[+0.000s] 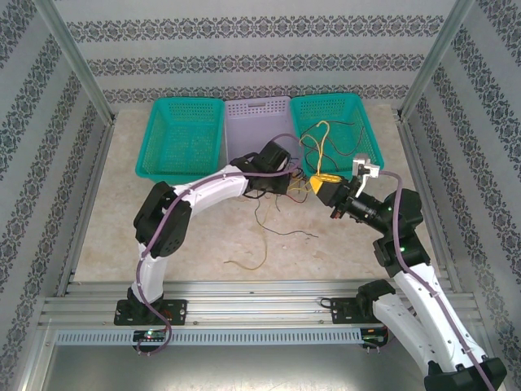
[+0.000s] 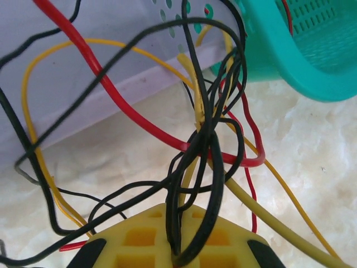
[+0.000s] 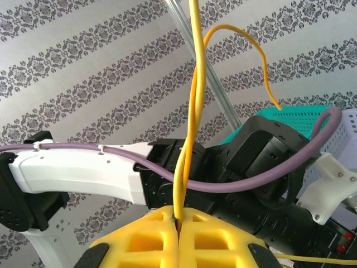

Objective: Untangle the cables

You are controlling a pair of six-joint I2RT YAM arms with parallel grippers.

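- The left gripper [image 2: 177, 252] is clenched on a handful of black strands [image 2: 211, 167], which loop straight out of its yellow jaws toward 12 o'clock in the left wrist view.
- The right gripper [image 3: 178, 219] is shut tight on a doubled yellow strand [image 3: 191, 111], which also rises toward 12 o'clock from its jaws.
- From above, the cables [image 1: 286, 192] bunch between the two grippers at mid-table. Loose ends trail toward 6 o'clock across the table [image 1: 187, 244], and other strands climb toward 1 o'clock into the teal basket [image 1: 346, 110].
- The knot [image 2: 203, 131] sits just ahead of the left jaws at 12 o'clock. There, black, yellow and a red strand [image 2: 128, 109] cross in front of the lavender basket [image 2: 72, 61].
- From above, the right gripper lies at 3 o'clock from the knot and the left gripper just beside it at 9 o'clock, so the left arm looks the nearer.
- The coming move appears to turn on that 9-to-3 line. Drawing the hands apart along it would pull the yellow strand sideways through the black loops, which may cinch them tighter rather than free them.
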